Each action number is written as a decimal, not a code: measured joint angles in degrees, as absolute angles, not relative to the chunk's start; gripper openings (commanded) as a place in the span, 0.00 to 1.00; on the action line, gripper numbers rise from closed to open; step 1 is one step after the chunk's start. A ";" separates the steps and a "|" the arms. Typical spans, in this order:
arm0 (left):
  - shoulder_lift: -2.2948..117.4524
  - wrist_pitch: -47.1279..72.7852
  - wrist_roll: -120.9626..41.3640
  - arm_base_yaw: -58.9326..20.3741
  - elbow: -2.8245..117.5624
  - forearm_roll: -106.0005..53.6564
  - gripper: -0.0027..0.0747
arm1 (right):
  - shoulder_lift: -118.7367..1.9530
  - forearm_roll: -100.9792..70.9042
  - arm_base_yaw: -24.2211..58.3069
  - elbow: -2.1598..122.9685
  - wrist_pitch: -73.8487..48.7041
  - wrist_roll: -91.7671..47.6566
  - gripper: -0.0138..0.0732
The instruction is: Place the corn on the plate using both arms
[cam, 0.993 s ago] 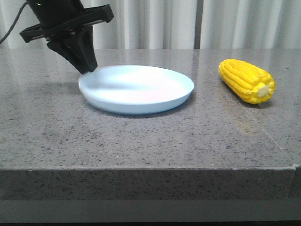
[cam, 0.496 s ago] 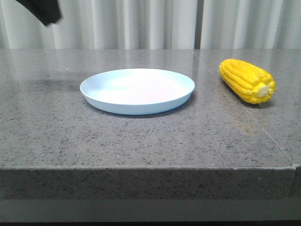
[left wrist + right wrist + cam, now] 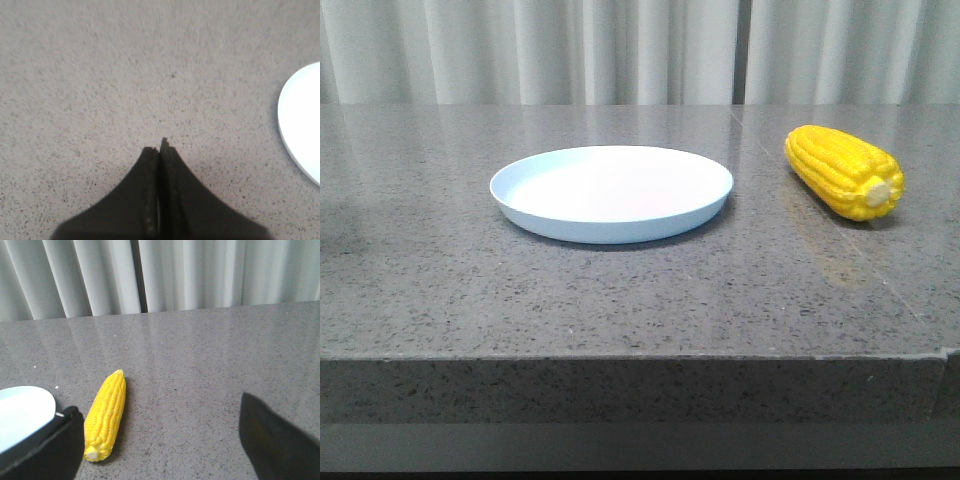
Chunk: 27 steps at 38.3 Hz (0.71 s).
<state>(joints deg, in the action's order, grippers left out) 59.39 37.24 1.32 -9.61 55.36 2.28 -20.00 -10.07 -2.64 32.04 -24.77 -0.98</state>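
Note:
The yellow corn [image 3: 845,171] lies on the grey stone table at the right, its cream stub end toward the front. The pale blue plate [image 3: 611,192] sits empty at the table's middle, apart from the corn. Neither gripper shows in the front view. In the left wrist view my left gripper [image 3: 160,145] is shut and empty above bare table, with the plate's rim [image 3: 290,125] off to one side. In the right wrist view my right gripper [image 3: 157,427] is wide open and empty; the corn [image 3: 106,413] lies just inside one finger [image 3: 45,450], and the plate [image 3: 22,412] lies beyond that finger.
The table's front edge [image 3: 640,358] runs across the lower front view. White curtains [image 3: 640,50] hang behind the table. A seam [image 3: 760,150] in the stone runs between plate and corn.
My left gripper stood at the plate's far left rim, then rose up and left, out of the front view. The plate settled a little. The corn has not moved.

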 measured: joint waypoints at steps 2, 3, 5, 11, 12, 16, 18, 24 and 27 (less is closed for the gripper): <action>54.36 32.81 1.32 -9.61 50.12 2.28 0.01 | -20.00 -10.07 -2.64 32.04 -24.77 -0.98 0.90; 51.64 30.66 1.32 -9.61 47.30 2.28 0.01 | -20.00 -10.07 -2.64 32.04 -24.77 -0.98 0.90; 46.29 27.18 1.32 -9.61 41.98 2.28 0.01 | -20.00 -10.07 -2.64 32.04 -24.77 -0.98 0.90; 30.91 19.87 1.32 -9.61 30.06 2.38 0.01 | -20.00 -10.07 -2.64 32.04 -24.77 -0.98 0.90; 29.09 19.40 1.32 -9.61 29.00 2.38 0.01 | -20.00 -10.07 -2.64 32.04 -24.77 -0.98 0.90; 22.08 18.79 1.32 -9.61 25.34 2.88 0.01 | -20.00 -10.07 -2.64 32.04 -24.77 -0.98 0.90; 19.53 19.03 1.32 -9.61 24.20 3.40 0.01 | -20.00 -10.07 -2.64 32.04 -24.77 -0.98 0.90; 17.13 19.24 1.32 -9.61 23.21 3.73 0.01 | -20.00 -10.07 -2.64 32.04 -24.77 -0.98 0.90; 17.13 19.24 1.32 -9.61 23.21 3.87 0.01 | -20.00 -10.07 -2.64 32.04 -24.77 -0.98 0.90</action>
<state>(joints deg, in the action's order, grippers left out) 17.13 19.24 1.32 -9.61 23.21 3.87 -20.00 -10.07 -2.64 32.04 -24.77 -0.98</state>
